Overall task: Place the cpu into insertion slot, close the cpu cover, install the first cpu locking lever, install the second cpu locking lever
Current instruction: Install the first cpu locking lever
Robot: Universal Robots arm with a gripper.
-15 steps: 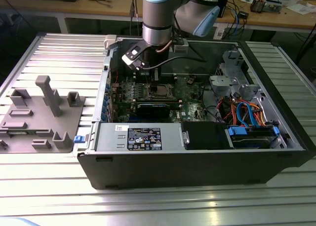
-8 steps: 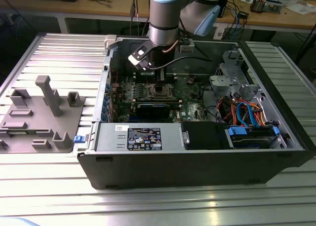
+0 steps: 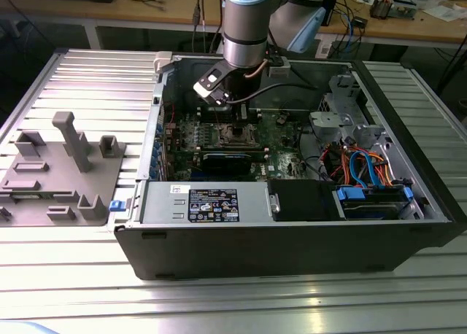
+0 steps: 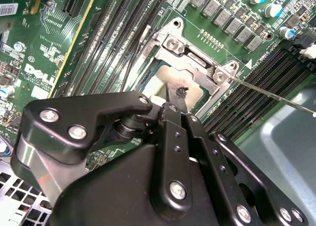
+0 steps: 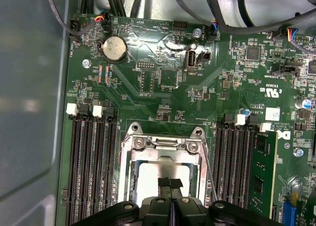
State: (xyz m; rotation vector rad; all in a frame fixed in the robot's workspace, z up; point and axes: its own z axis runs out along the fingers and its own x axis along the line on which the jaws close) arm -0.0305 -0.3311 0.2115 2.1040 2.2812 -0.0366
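The cpu [image 5: 147, 180] [image 4: 165, 80] lies flat in the motherboard socket, its dull silver top showing through the window of the cpu cover [image 5: 165, 146] [image 4: 190, 56]. The cover looks to be lying down around it. My gripper [image 5: 171, 183] [image 4: 178, 95] is directly over the chip with its two black fingers pressed together, tips at or just above the metal top. A thin locking lever rod [image 5: 211, 179] [image 4: 276, 95] runs along one side of the socket, standing free of it. In the exterior view the gripper [image 3: 235, 119] reaches down into the open computer case above the socket [image 3: 237, 135].
Black memory slots flank the socket, with one memory module [image 5: 264, 171] seated. A coin battery [image 5: 114, 48] and cables sit further along the board. The power supply [image 3: 211, 203] and drive cables [image 3: 365, 166] fill the case front. A grey fixture tray [image 3: 62, 166] lies at the exterior view's left.
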